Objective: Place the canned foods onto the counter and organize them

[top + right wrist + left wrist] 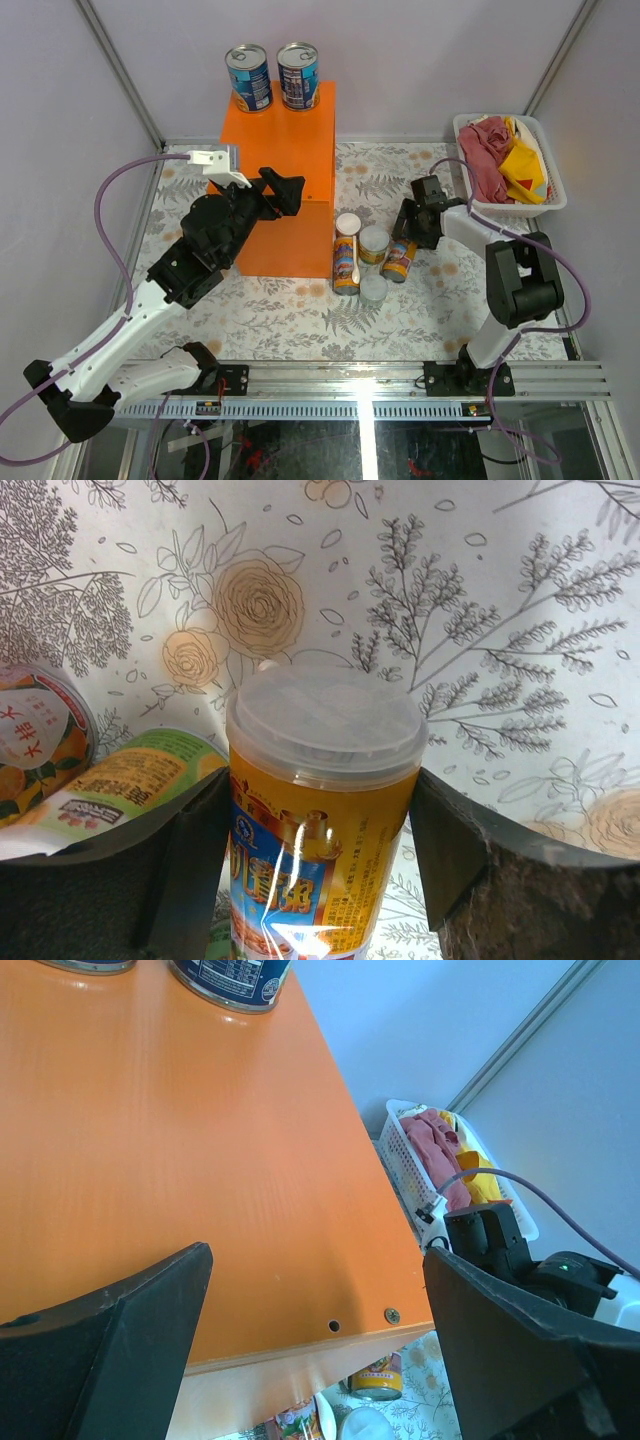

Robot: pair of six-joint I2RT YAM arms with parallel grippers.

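Note:
The orange counter (283, 190) stands at the back left with two blue-labelled cans (249, 77) (298, 75) on its far end. My left gripper (285, 190) is open and empty over the counter's near part (200, 1160); the blue cans (230, 975) show at the top of its view. My right gripper (408, 240) is shut on a tilted tall yellow-orange can (320, 820) (399, 260), a finger against each side. Beside the counter's near right corner stand another tall can (347, 255) and two shorter cans (374, 243) (373, 290).
A white basket (553, 190) holding a red cloth (487, 160) and a yellow cloth (525, 165) sits at the back right. In the right wrist view two labelled cans (40, 740) (130, 780) lie close left of the held can. The floral tablecloth (300, 310) covers the table.

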